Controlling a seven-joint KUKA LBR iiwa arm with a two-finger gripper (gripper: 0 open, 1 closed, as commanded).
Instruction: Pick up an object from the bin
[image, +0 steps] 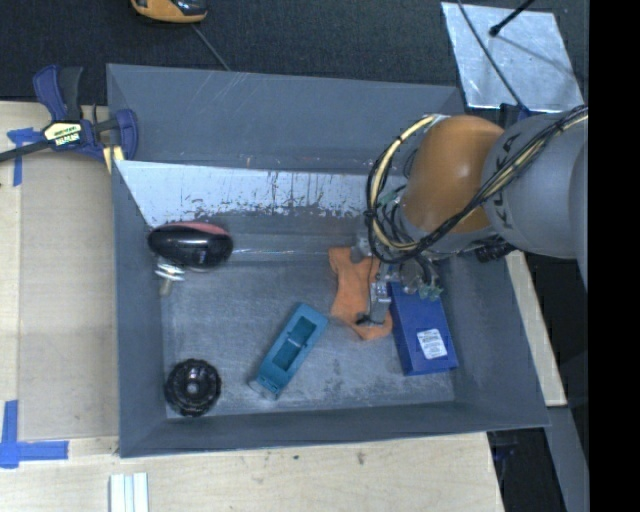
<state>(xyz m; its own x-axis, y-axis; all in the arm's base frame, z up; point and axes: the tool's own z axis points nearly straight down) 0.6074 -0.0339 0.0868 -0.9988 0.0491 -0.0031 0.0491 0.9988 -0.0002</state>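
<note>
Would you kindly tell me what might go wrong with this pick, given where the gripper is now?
The gripper is down over the crumpled orange piece, close beside the dark blue labelled box. A grasp there might catch the box's edge or nudge it. The orange piece looks soft and irregular, so it may slip or fold out of a grasp.
</note>
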